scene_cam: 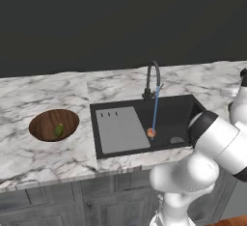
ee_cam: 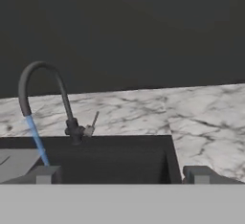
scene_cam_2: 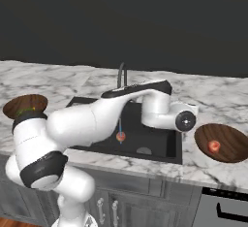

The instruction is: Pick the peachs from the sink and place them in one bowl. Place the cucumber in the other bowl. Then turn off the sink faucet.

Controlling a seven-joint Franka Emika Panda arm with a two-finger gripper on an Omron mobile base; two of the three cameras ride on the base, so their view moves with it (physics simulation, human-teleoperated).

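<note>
One peach (scene_cam: 151,133) sits in the sink (scene_cam: 169,119) under the faucet's (scene_cam: 152,79) blue stream, the other (scene_cam_2: 213,146) in the right wooden bowl (scene_cam_2: 227,146); the cucumber (scene_cam: 59,130) in the left bowl (scene_cam: 46,123). My pincer (ee_cam: 122,175) — tips wide apart, empty — faces the faucet. No writing legible anywhere.

Dark wall (scene_cam: 120,17) behind; white-grey marble counter (scene_cam: 43,92); grey cabinet fronts (scene_cam: 72,203) below.

The bench (scene_cam: 43,92) is white-grey marble with dark veins. The sink (scene_cam: 173,116) is black, its drainboard (scene_cam: 120,129) flat grey. The faucet (scene_cam: 152,77) is dark metal, its stream (scene_cam: 155,111) blue. Both bowls (scene_cam: 41,123) (scene_cam_2: 232,146) are brown wood-grain. The peaches (scene_cam: 151,133) (scene_cam_2: 213,146) are orange-red; the cucumber (scene_cam: 59,130) is green.
</note>
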